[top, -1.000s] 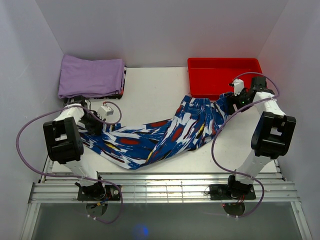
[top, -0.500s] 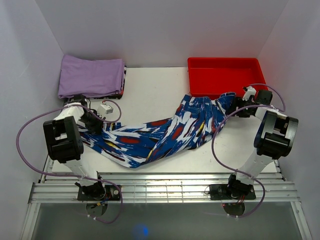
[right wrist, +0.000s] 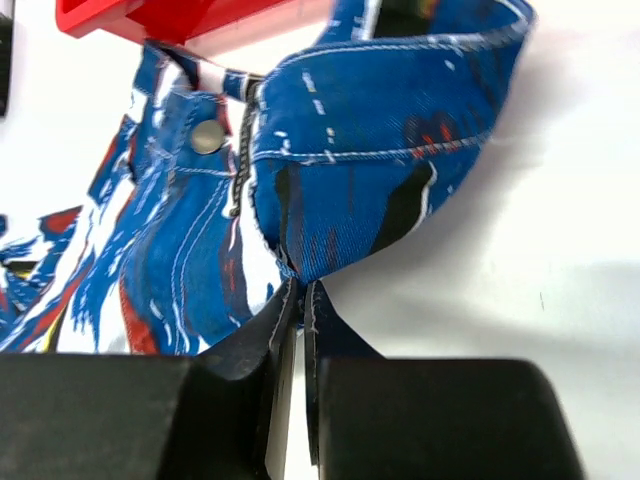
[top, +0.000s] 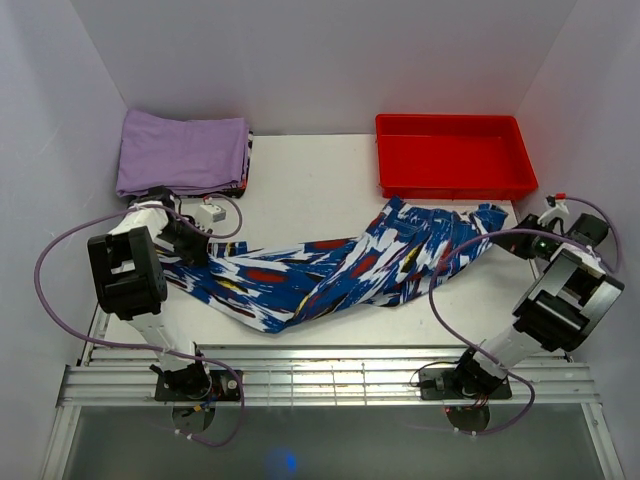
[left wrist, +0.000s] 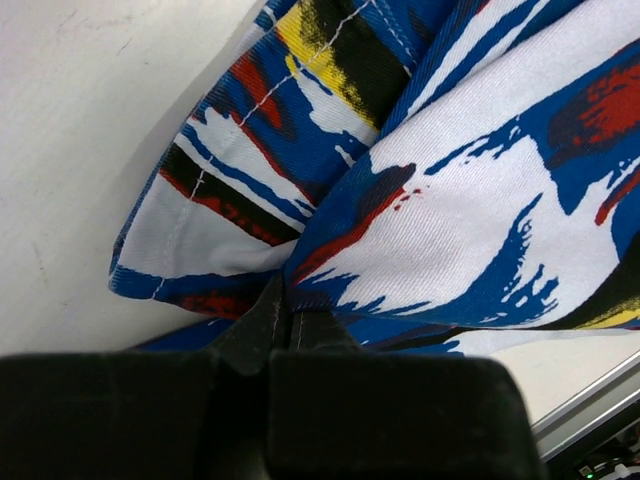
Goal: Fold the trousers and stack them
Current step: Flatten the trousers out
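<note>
The trousers (top: 340,272) lie stretched along the counter (top: 300,180) just in front of the red tray (top: 450,155). Left fingers (left wrist: 245,340) are clamped on a leg hem; right fingers (right wrist: 335,340) pinch only a waistband sliver, which tension might pull free. Bare counter left of the tray leaves folding room.

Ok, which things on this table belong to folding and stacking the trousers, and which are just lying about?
Belongs to the job: trousers; left gripper and right gripper, each pinching one end of them; purple folded cloth, on top of the stack the trousers go on.
Just lying about: red tray.
</note>
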Motion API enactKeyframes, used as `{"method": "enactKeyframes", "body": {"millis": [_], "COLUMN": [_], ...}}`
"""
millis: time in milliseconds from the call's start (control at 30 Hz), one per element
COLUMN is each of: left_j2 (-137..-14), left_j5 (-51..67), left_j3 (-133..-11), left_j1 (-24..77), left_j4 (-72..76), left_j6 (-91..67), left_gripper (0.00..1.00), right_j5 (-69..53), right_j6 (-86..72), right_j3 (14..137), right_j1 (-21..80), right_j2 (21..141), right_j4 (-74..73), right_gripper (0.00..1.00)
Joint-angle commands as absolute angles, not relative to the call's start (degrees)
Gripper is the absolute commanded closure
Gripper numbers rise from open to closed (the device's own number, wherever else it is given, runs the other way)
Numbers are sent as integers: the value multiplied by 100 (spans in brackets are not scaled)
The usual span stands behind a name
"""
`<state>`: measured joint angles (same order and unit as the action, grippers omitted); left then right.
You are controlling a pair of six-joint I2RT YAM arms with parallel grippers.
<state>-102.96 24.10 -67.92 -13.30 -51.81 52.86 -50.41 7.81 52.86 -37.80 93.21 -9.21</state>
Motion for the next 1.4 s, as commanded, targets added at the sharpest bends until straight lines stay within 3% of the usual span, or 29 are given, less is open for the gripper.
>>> {"method": "enactKeyframes", "body": {"millis": [0,133,167,267,333,367,400,500,600,667,833,1000,1133,1367], "left_j2": [-10257,-10187,-10178,-10204,-10134,-10082,-10029,-9879,-9660,-9563,-9422,-9202,-9413,-9589], "left_j5": [2443,2618,2671,2847,2874,3048,3180,3524,3603,3656,3752,3630,3533,3507], "left_j3": [-6978,-7101,-7206,-7592,-7777,-7952,-8041,-8366,-8385,-8376,-7930,-7287,-7260,-7400], "left_j1": [-1371,-1371,-1371,-1371,-1388,-1467,-1529,-1731,-1977,-2223,-2837,-3489,-3542,-3542], "left_j4": [-5212,-5449,-5484,-5905,-6273,-6397,-6633,-6995,-7145,-7346,-8033,-7990,-8024,-8033], "left_j6": [5238,5195,5142,5106,5185,5368,5466,5897,6283,6564,8215,9649,9948,10239], "left_gripper": [100,100,93,82,62,43,3,2,2,2,10,11,12,10], "right_j5": [-5414,-5441,-5380,-5308,-5520,-5546,-5563,-5669,-5485,-5310,-4273,-3368,-2910,-2040], "right_j6": [1256,2029,2213,2372,3219,3591,4065,5454,6257,6407,7090,7672,8470,10132], "right_j3": [5055,4685,4667,4982,5701,5974,6473,7116,7303,7155,6558,6450,7197,7909], "right_j1": [-4585,-4957,-4948,-4922,-4800,-4721,-4546,-4037,-3020,-2402,268,2185,2592,2487], "right_j2": [8632,7789,7413,7067,7171,7372,7452,7672,7594,7340,6970,7531,8908,9939], "right_j4": [-1772,-3311,-3583,-3611,-4032,-4574,-4884,-5742,-5889,-5548,-4284,-3542,-3945,-4350], "right_gripper": [92,92,91,63,39,37,30,22,21,22,23,25,30,30]}}
